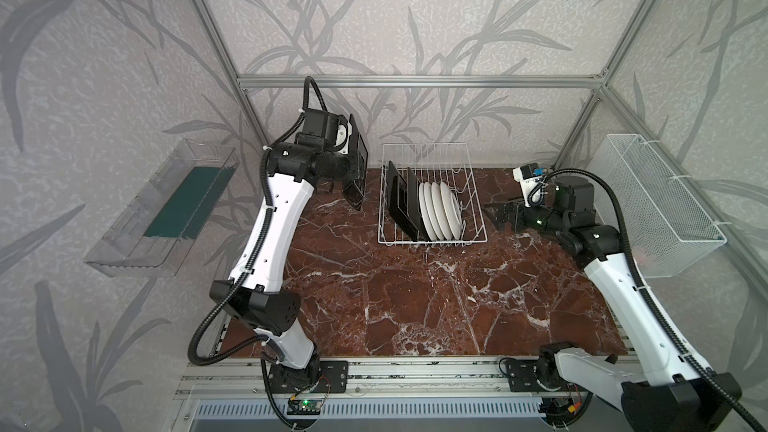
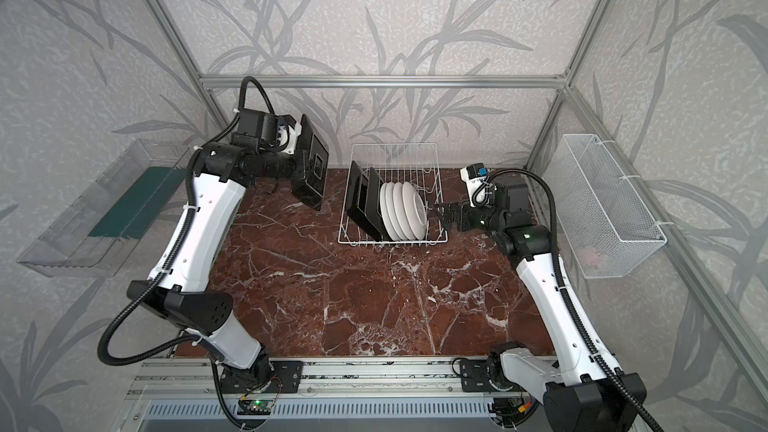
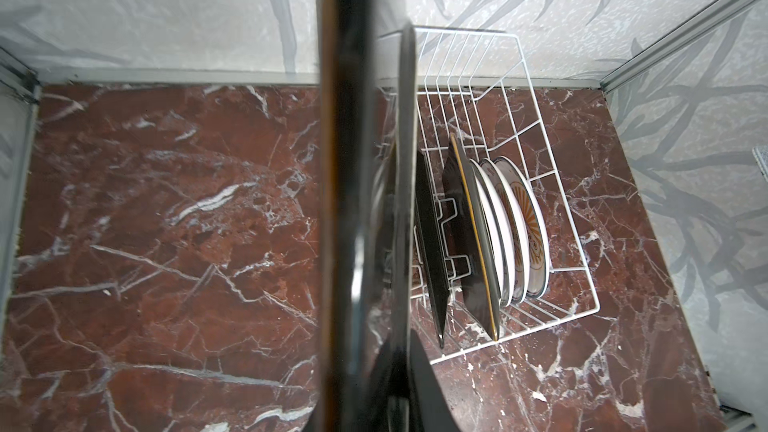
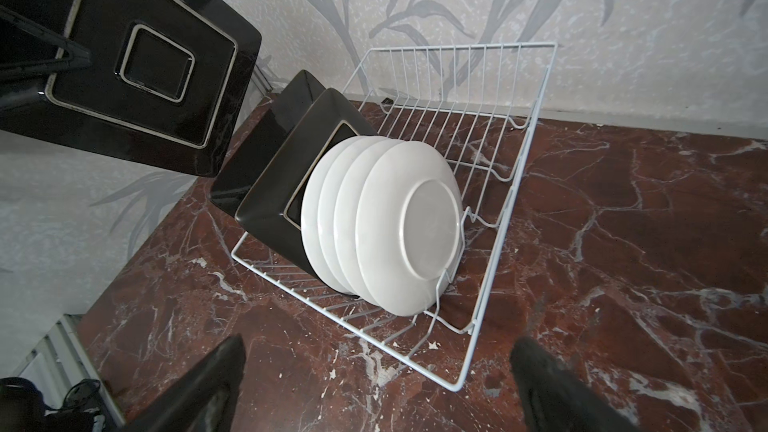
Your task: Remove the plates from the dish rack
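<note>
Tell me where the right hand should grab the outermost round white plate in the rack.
Top rim, from above, one finger each side. The plate stands on edge, back toward the open right hand. Three round plates crowd its face and a rack wire crosses its lower edge; only the upper rim looks free, though the gap behind it seems tight.

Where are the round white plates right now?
In both top views the round white plates stand on edge in the dish rack, right of two black square plates, near the right gripper.
</note>
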`<state>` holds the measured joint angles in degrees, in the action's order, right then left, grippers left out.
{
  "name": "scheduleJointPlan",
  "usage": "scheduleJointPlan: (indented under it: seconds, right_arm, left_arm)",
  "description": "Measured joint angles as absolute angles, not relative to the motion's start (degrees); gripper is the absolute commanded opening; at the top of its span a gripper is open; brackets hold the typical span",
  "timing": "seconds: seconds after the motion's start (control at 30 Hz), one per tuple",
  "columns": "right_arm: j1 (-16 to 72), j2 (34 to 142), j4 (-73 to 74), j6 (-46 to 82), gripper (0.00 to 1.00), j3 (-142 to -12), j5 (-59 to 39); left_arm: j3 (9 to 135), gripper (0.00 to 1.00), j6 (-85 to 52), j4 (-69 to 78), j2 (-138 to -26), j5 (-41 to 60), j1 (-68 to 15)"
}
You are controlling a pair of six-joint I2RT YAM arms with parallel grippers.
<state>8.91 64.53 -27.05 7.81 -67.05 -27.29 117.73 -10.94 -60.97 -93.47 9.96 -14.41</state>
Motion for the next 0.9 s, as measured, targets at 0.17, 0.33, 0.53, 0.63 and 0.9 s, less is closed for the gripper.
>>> scheduleJointPlan:
  seconds: [0.17,0.33,0.53,0.63,0.9]
  right_arm:
    - [8.95,67.26,-25.96,11.90,0.99,-70.50,-30.63]
    - [8.95,69.89,-23.33,18.11,0.99,-73.38,-33.87]
    - [9.28,74.19,-19.88,26.55,0.99,-75.46,-37.82]
    - [9.98,77.08,-19.42,30.17,0.99,-77.93,-38.61]
    - [13.17,80.77,-17.52,36.69,0.99,-84.49,-38.61]
  left_arm:
    - [111.26,0.00,-4.51,-55.92,-87.88,7.46,-16.64]
    - [105.10,0.00,2.50,-50.06,-85.58,6.39,-18.92]
    - [94.59,0.00,13.41,-42.17,-83.18,6.11,-21.82]
    - [92.23,0.00,18.17,-41.25,-82.48,6.26,-23.33]
    - [88.44,0.00,31.00,-33.76,-78.94,6.52,-26.17]
